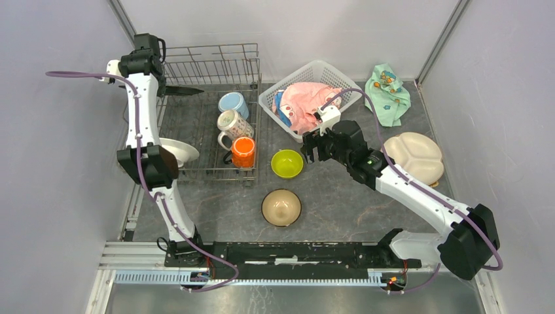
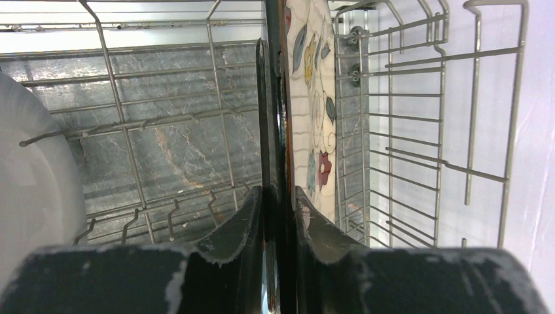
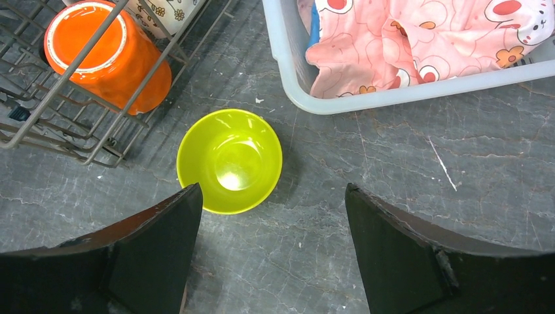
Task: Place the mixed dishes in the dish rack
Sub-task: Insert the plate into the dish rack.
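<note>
Currently, the left pincer (image 2: 278, 196) is closed narrowly on the dark square plate (image 2: 273, 131), which is held upright and edge-on inside the dish rack (image 1: 209, 65), near its rear left corner. A floral pattern is seen on one face of this plate. A white plate (image 1: 178, 152) is stood at the rack's left side. Three mugs are laid in its right side: the light-blue mug (image 1: 233, 104), the white patterned mug (image 1: 233, 124) and the orange mug (image 1: 243, 152). The right pincer (image 3: 271, 193) is spread wide and nothing is held in it. It is positioned above the lime-green bowl (image 3: 229, 160), which rests on the surface (image 1: 340, 209) just beside the rack's front right corner. A tan bowl (image 1: 281, 207) and a cream divided plate (image 1: 413, 157) are also located on the surface, outside the rack.
</note>
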Tool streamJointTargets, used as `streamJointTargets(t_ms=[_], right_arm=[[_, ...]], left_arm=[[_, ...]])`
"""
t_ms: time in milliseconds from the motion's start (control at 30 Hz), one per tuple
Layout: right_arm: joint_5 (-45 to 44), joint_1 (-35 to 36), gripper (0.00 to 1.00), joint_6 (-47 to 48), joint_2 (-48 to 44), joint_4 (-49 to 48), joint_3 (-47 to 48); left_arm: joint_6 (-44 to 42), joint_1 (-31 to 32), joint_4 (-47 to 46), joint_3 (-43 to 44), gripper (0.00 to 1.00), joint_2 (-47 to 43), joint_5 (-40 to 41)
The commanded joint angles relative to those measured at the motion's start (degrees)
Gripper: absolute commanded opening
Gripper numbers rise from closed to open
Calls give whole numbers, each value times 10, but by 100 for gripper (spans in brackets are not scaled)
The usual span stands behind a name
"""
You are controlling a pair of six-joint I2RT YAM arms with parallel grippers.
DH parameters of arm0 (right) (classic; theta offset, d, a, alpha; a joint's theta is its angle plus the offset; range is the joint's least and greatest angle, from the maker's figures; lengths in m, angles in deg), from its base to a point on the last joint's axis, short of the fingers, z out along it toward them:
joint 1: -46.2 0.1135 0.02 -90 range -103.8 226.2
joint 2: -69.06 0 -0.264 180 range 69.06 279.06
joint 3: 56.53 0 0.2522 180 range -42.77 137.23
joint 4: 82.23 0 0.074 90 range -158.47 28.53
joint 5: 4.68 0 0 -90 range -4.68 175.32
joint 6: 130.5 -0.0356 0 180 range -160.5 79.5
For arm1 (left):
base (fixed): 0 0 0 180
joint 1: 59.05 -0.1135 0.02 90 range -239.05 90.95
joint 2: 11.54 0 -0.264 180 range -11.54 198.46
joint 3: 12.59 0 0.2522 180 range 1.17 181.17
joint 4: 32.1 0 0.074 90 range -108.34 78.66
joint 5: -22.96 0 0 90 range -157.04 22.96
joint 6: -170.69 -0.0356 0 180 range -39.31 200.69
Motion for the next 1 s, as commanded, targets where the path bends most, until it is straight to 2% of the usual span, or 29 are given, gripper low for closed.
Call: streamJointTargets(t_ms=[0, 500, 967], right_arm=[[4, -3, 86, -5, -16, -29, 0], [12, -3, 86, -5, -11, -28, 3], [-2, -3, 86, -3, -27, -27, -4]], left_arm=[[0, -4, -93, 38, 2, -84, 31], [7, -4, 6, 14, 2, -92, 25], [-1, -7, -45, 22, 2, -70, 10]])
